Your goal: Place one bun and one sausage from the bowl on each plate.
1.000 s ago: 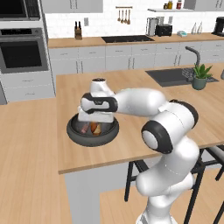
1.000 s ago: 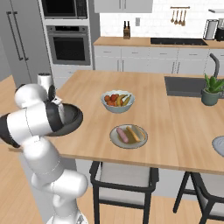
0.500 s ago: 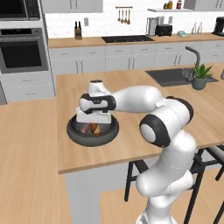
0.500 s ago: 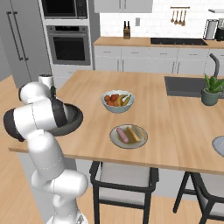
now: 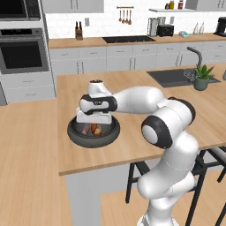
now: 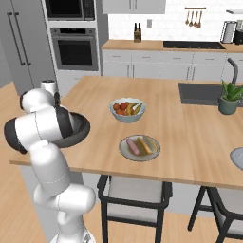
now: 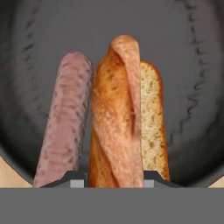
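On the wooden bench [image 5: 132, 88], near its front left edge: one dark bowl [image 5: 93, 132], wide and shallow, thick rim.

Contents of bowl, hand view: one orange-brown bun [image 7: 124, 118], split, lying lengthwise; one pinkish sausage [image 7: 65, 120] just beside it, parallel, on the bun's left in that view. Both rest on the dark bowl floor [image 7: 192, 65].

Fingers [image 7: 113, 178]: lowered into the bowl under the white hand [image 5: 93, 111], one tip at each side of the bun's near end, close against it. Closed on the bun, which sits between the tips; bun not lifted, lying in the bowl.

Further along the bench, right base view: one plate [image 6: 124, 151], grey rim, carrying one yellow bun [image 6: 146, 144] and one sausage [image 6: 133, 145] side by side. Behind it, one pale fruit bowl [image 6: 127, 114] with mixed fruit. A second plate's edge [image 6: 236, 158] shows at the far right margin; contents cannot be told.

Also on the bench: inset sink [image 5: 176, 77], potted plant [image 5: 202, 77] beside it.
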